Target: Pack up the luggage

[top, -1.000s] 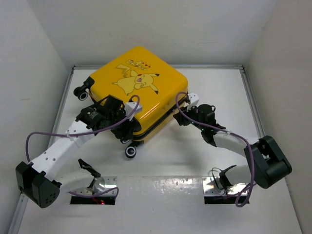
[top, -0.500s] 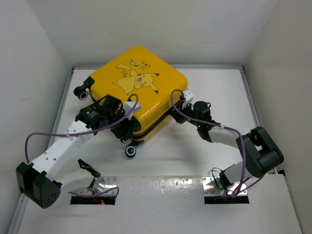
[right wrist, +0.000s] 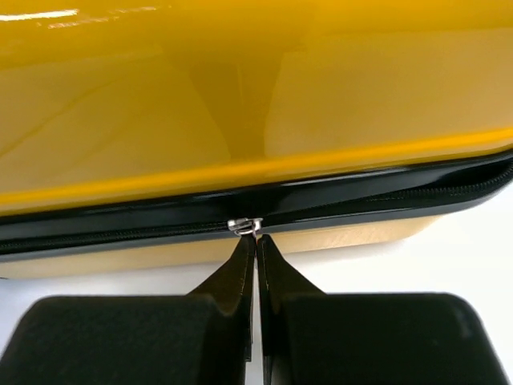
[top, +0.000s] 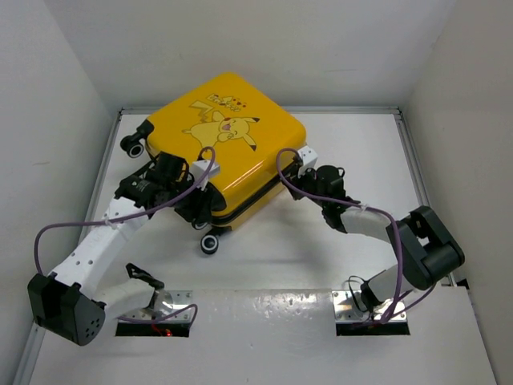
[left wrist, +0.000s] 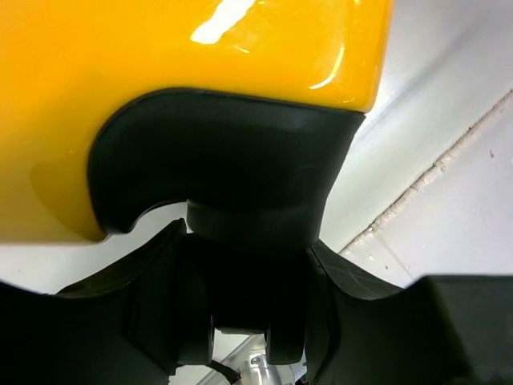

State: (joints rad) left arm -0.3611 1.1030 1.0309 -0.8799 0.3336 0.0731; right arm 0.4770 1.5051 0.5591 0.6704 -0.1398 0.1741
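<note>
The luggage (top: 228, 148), a yellow hard-shell suitcase with a Pikachu print, lies flat with its lid down on the white table. My left gripper (top: 195, 207) is at its near left corner, shut around a black caster wheel (left wrist: 244, 321) under the black wheel housing (left wrist: 224, 160). My right gripper (top: 293, 167) is at the near right side, on the black zipper seam (right wrist: 120, 233). Its fingertips (right wrist: 240, 257) are pressed together on the silver zipper pull (right wrist: 250, 226).
Another caster wheel (top: 210, 243) sticks out toward the near edge, and one more (top: 132, 147) at the far left. White walls close in the table at the back and both sides. A raised rail (top: 104, 172) runs along the left side. Purple cables loop off both arms.
The suitcase has shifted and turned a little to the left with my left gripper. My right gripper has moved slightly back and left with the suitcase.
</note>
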